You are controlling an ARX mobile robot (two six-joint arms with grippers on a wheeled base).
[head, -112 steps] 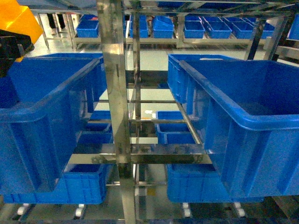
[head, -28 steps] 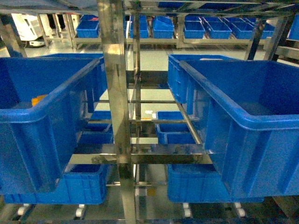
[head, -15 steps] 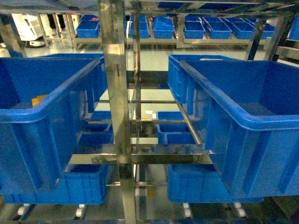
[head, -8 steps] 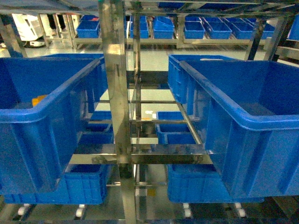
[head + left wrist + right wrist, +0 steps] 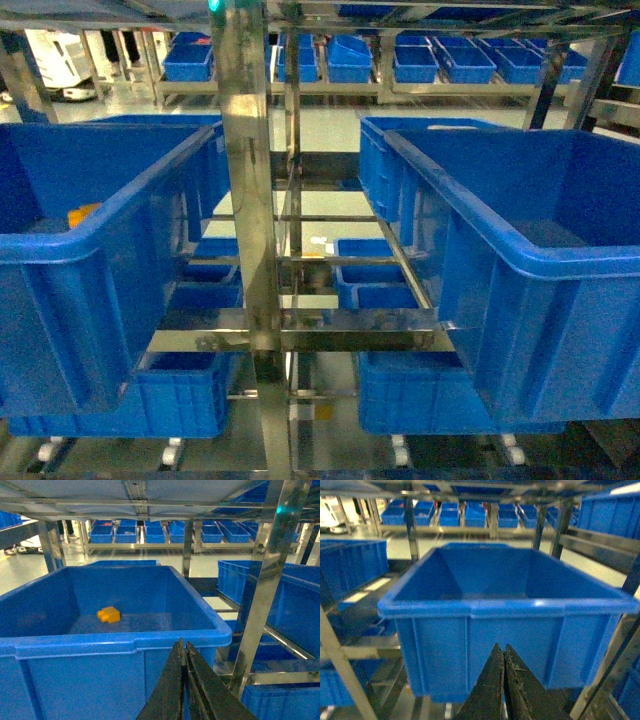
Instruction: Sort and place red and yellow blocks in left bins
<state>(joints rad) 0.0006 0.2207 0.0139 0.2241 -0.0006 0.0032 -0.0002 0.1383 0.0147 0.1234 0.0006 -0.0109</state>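
One orange-yellow two-stud plastic brick lies inside our deep blue left crate, ahead-left of our empty, closed left gripper; the right gripper is closed too.

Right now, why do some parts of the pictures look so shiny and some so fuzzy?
In the head view, the steel post throws back bright glare. In the left wrist view, the yellow block looks fairly sharp inside the blue bin, but the left gripper up close is dark. The right wrist view is soft and hazy, but the right gripper up close is sharp.
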